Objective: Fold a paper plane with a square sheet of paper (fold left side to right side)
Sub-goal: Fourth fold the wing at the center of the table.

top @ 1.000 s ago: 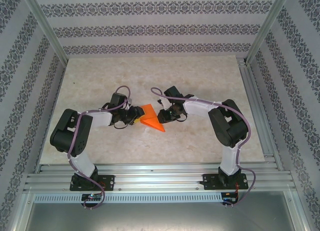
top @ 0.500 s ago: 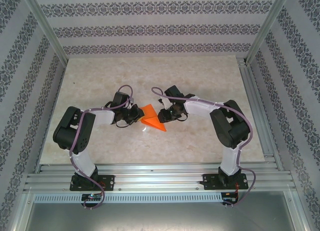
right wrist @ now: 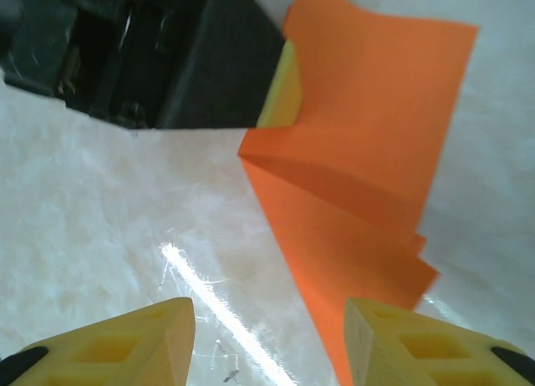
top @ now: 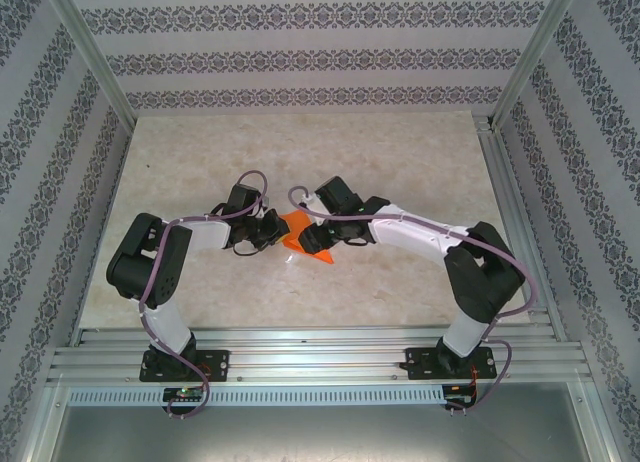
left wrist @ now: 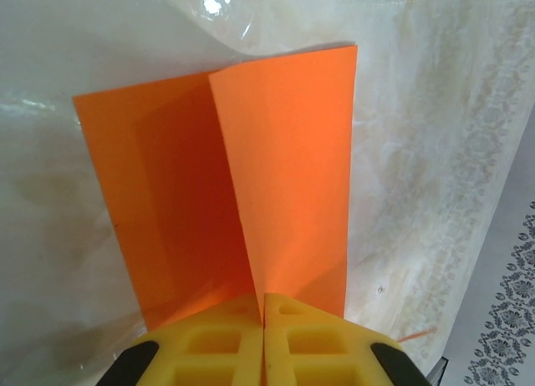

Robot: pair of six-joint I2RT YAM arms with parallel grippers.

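Orange paper, creased, pinched by left tool

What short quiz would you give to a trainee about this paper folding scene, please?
1. True or false: the left gripper is shut on the orange paper sheet.
2. Choose one. The right gripper is: A) shut on the sheet; B) open, holding nothing; C) shut and empty.
3. Short answer: does the sheet lie flat, or is it creased?
Key: 1 true; 2 B; 3 creased.
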